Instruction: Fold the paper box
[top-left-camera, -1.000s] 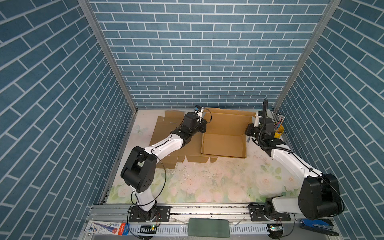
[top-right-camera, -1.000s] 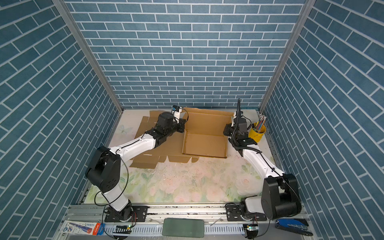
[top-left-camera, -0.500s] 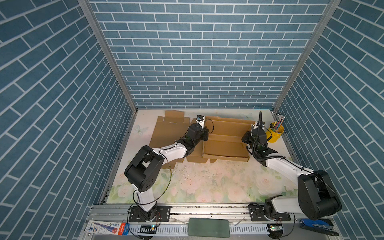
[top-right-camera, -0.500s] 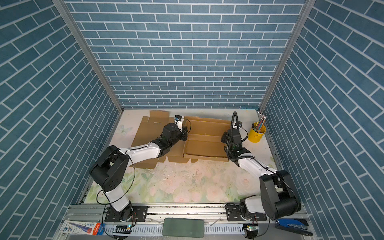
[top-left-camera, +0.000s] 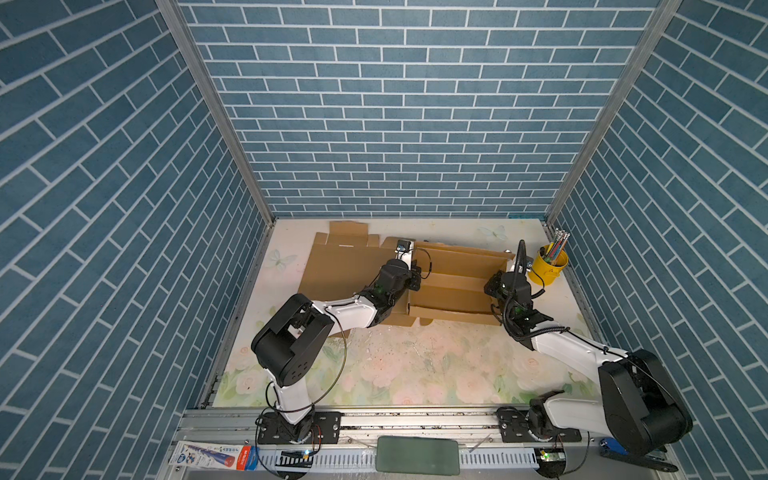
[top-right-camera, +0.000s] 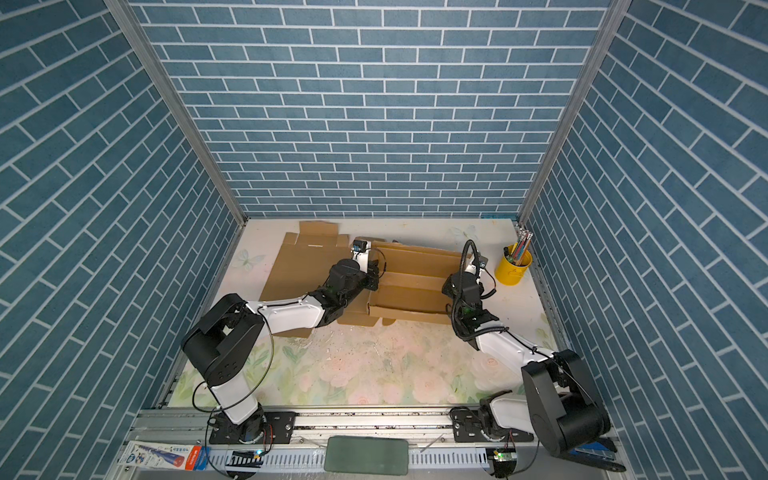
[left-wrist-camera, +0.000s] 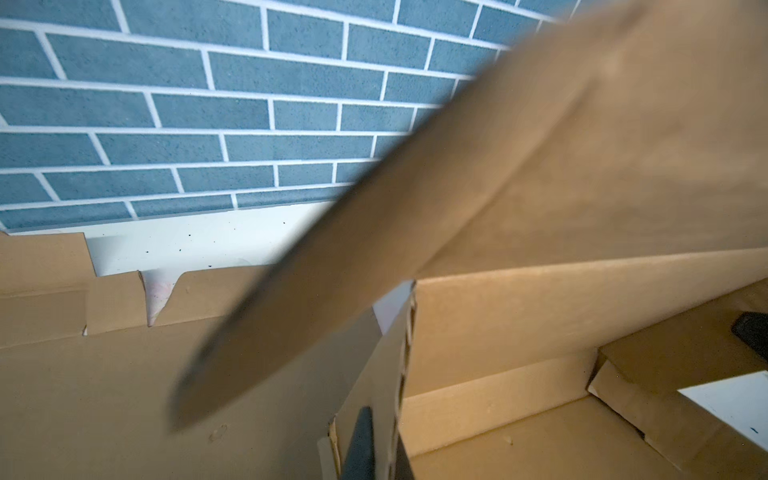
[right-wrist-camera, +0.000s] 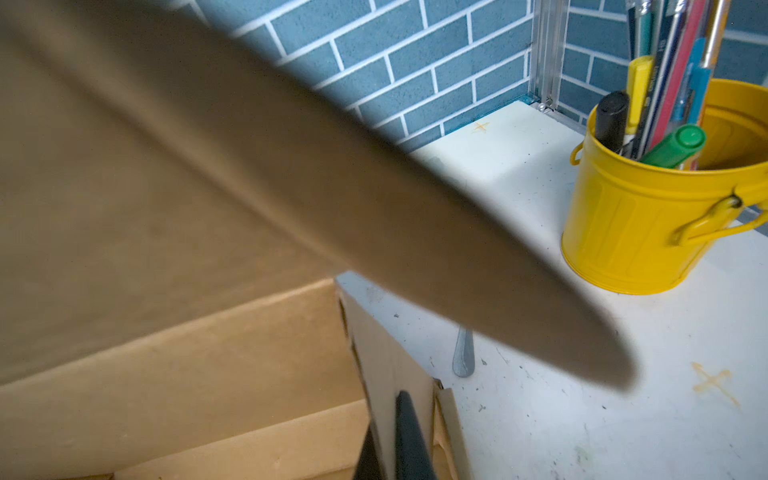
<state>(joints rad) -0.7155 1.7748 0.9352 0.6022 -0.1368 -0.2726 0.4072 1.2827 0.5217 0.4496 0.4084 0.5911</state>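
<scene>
Two grips on one piece of card: the left gripper (left-wrist-camera: 380, 440) has its jaws closed on the left side wall of the paper box (top-left-camera: 453, 291). The right gripper (right-wrist-camera: 386, 449) is pinched the same way on the opposite wall. Each wrist view shows the corrugated edge sandwiched between dark fingers. The box sits at the back of the table (top-left-camera: 415, 365), half formed, with its unfolded sheet (top-left-camera: 345, 266) lying flat to the left under the left arm. A long flap (left-wrist-camera: 415, 208) cuts across both wrist views in a blur, so I judge it mid-swing over the box.

Now the danger. Those walls are thin, and each is held at a single spot — if one arm pulls harder or sooner than its partner, the box racks into a skew. Then the flap lands on a wall edge instead of dropping inside. Too firm a squeeze could crush the fluting or tear the crease.

Watch the right side too. The yellow bucket (top-left-camera: 548, 268) of pens stands just beside that end, and a metal handle (right-wrist-camera: 463, 357) lies on the table close to that wall. A sideways shove of the box could tip the bucket over.
</scene>
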